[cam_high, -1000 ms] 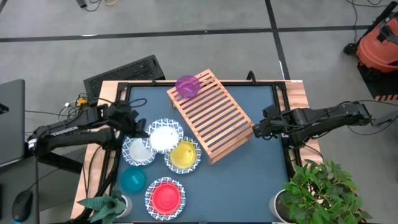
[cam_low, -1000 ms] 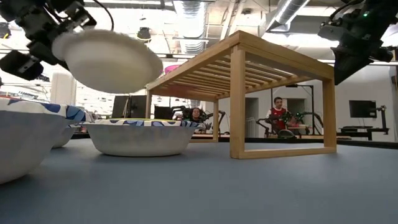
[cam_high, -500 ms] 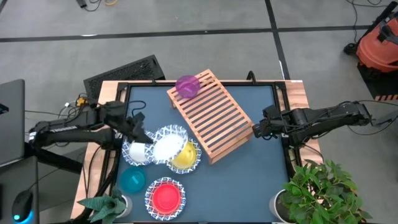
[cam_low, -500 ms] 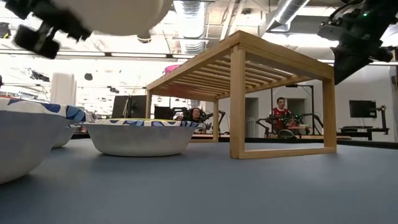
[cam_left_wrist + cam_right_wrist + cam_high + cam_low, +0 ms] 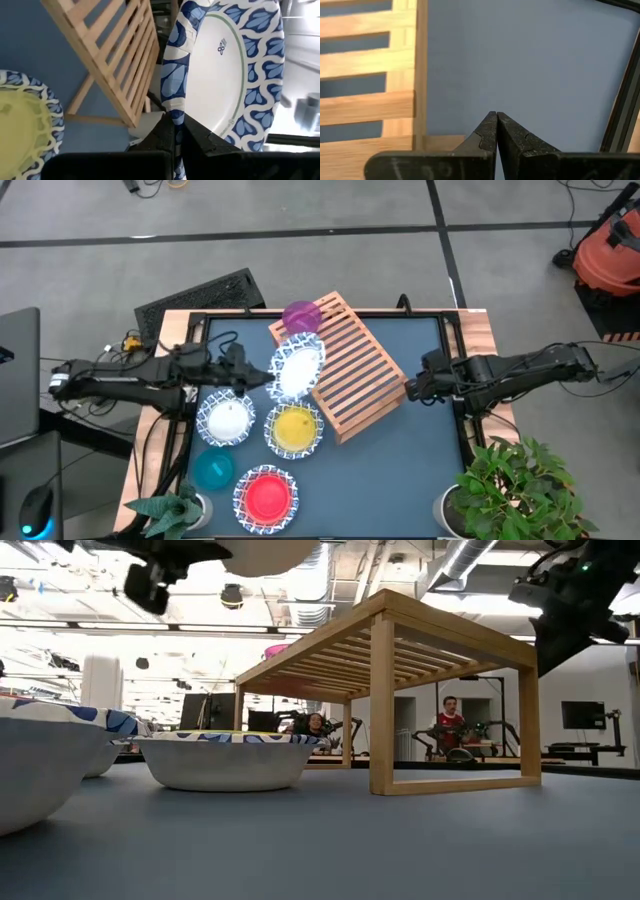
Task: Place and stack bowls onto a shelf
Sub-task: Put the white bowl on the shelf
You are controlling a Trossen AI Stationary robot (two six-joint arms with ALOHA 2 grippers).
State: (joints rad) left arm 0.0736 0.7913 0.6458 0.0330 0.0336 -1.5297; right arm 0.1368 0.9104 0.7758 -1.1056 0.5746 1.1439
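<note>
Left tool (image 5: 262, 373): clenched on the rim of a white dish with blue patterned rim (image 5: 297, 368); in the left wrist view the two fingers (image 5: 170, 132) pinch the dish edge.
Held dish: lifted off the tabletop (image 5: 400, 450), tilted, over the near-left edge of the shelf (image 5: 345, 370); in the low view its pale underside sits at the top of the picture, above the shelf's height.
Shelf: light-wood slatted rack, set at a slant across the middle of the tabletop.
Purple bowl (image 5: 301, 317): on the shelf top, at its far corner.
Yellow bowl (image 5: 293, 427): sits inside a patterned dish, just beside the shelf's near-left side.
Patterned dish (image 5: 224, 420) with a white bowl inside: on the tabletop, left of the yellow bowl.
Red bowl (image 5: 265, 496): inside another patterned dish at the near edge.
Teal bowl (image 5: 212, 470): alone on the tabletop, near the left edge.
Right tool (image 5: 410, 389): fingers pressed together, grasping nothing, hovering beside the shelf's right corner.
</note>
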